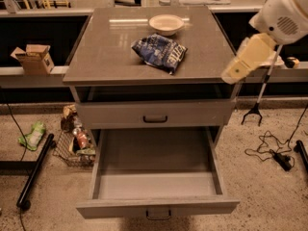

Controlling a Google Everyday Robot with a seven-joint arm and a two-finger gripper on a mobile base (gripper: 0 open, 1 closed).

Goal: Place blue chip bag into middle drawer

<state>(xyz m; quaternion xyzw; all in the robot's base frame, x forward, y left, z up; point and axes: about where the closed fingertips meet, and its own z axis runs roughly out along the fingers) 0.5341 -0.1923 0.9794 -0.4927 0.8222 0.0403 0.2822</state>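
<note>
the blue chip bag (160, 52) is lying on the cabinet top (108, 52) just beside the bowl (166, 24). the middle drawer (156, 184) is sitting pulled out below. the gripper (234, 72) is hovering off the top's right edge, and i can't tell if it's spread or closed.

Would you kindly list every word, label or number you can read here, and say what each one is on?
None can be read outright.
blue chip bag: white lettering, too blurred to read.
green-white packet on the floor: print too small to read.
cardboard box, middle drawer: no text showing.
gripper, beside the cabinet top's right edge: no markings showing.
</note>
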